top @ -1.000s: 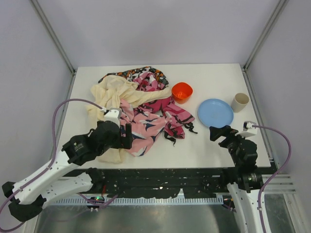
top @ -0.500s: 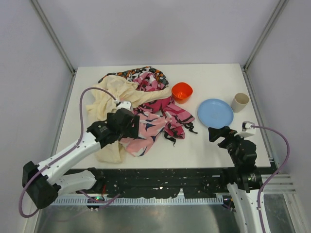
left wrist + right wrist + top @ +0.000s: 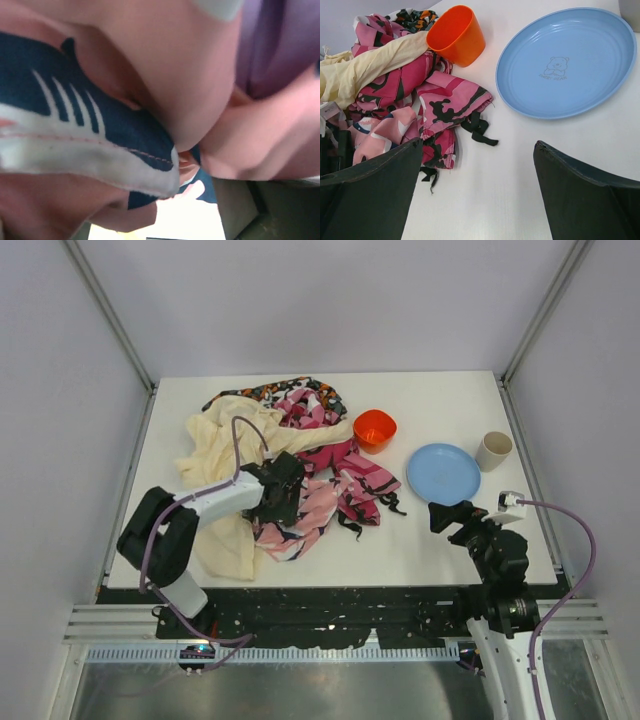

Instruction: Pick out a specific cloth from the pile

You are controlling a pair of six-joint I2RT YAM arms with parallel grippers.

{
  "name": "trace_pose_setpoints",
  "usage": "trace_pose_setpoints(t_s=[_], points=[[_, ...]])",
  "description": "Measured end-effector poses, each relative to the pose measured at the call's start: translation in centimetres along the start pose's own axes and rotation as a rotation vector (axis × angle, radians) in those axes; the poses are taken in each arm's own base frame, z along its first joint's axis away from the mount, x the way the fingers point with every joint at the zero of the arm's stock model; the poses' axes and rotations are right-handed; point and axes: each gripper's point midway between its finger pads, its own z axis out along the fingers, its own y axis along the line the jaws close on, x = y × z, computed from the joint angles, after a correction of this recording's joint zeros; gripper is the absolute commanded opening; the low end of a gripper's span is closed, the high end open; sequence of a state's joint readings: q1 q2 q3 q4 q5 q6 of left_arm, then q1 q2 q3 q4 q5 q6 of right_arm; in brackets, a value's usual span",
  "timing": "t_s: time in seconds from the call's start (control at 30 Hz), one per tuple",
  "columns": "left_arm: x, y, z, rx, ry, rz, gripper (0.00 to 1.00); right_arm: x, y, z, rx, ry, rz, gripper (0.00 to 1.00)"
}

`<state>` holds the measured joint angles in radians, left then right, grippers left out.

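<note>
Table (image 3: 440,400): bears everything.
Pile (image 3: 300,440): jumbled heap, left of centre.
Pink patterned cloth (image 3: 305,508): drapes the pile's front and covers the lavender shirt (image 3: 280,45), of which only a fold shows beneath.
Left gripper (image 3: 283,483): buried in the pink cloth, probably digging for the shirt; jaws hidden, so I cannot tell their state.
Right gripper (image 3: 479,147): spread wide and empty, near the blue plate (image 3: 443,472), clear of the work.

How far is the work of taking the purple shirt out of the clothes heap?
Done: the left hand is down in the pile, against the pink patterned cloth. In hand: nothing confirmed; its wrist view shows the lavender cloth close by, but no grip is visible. Left: grasp that cloth and pull it free. The right hand is open near the blue plate.
</note>
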<state>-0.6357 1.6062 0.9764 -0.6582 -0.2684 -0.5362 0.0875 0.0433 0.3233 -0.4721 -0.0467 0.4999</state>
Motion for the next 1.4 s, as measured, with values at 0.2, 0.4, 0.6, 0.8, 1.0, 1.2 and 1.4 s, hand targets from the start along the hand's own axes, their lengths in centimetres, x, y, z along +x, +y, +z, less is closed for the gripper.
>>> trace_pose_setpoints(t_s=[0.2, 0.4, 0.6, 0.8, 1.0, 1.2, 1.4], points=[[-1.4, -0.9, 1.4, -0.051, 0.062, -0.012, 0.0, 0.2, -0.2, 0.1, 0.006, 0.003, 0.0, 0.95], [-3.3, 2.9, -1.5, -0.248, -0.011, -0.049, 0.0, 0.4, -0.3, 0.2, 0.013, 0.012, 0.0, 0.95], [-14.4, 9.4, -14.4, -0.345, -0.402, -0.259, 0.0, 0.7, -0.4, 0.9, 0.011, 0.02, 0.002, 0.95], [-22.1, 17.6, -27.0, -0.414, -0.738, -0.463, 0.0, 1.1, -0.3, 1.2, -0.004, 0.034, 0.009, 0.95], [-26.2, 19.7, -29.8, -0.473, -0.798, -0.442, 0.0, 2.1, 1.2, 2.1, -0.092, 0.089, 0.014, 0.95], [-25.8, 18.2, -22.6, -0.458, -0.625, -0.298, 0.0, 5.1, 3.7, 3.2, -0.228, 0.252, 0.043, 0.95], [-25.1, 15.9, -15.9, -0.367, -0.479, -0.217, 0.77, 9.4, 8.1, 2.4, -0.363, 0.433, -0.025, 0.95]])
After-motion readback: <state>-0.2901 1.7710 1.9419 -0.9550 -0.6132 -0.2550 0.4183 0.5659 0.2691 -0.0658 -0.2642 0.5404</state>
